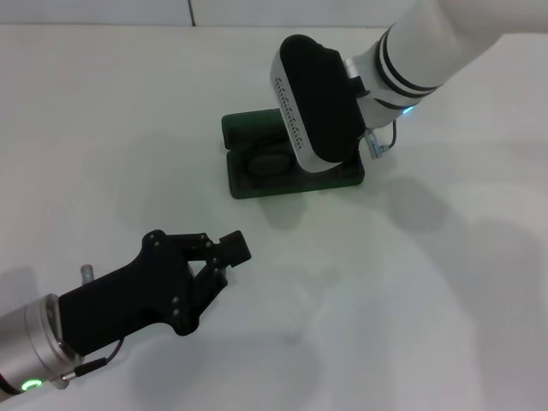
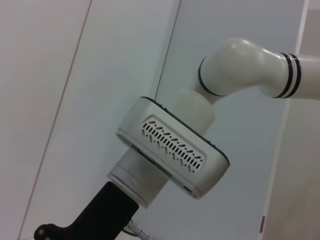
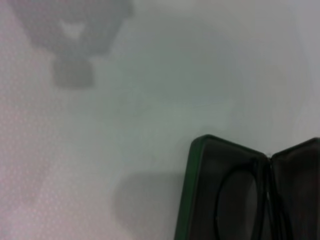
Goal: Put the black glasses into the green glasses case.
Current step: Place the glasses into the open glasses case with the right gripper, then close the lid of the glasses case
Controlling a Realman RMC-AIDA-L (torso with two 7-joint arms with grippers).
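Right gripper [image 1: 295, 167] (fingers hidden) over open green glasses case [image 1: 244, 175], black glasses [image 3: 240, 202] seemingly inside.

Table [image 1: 103, 128]: I see one plain white surface filling nearly the whole head view, smooth and matte.
Shadows: soft grey patches lie on the white top toward my right side.
Back edge: a pale strip runs along the far side of the table, split by a thin dark seam.
Wall [image 2: 60, 100]: light grey panels with thin dark joint lines.
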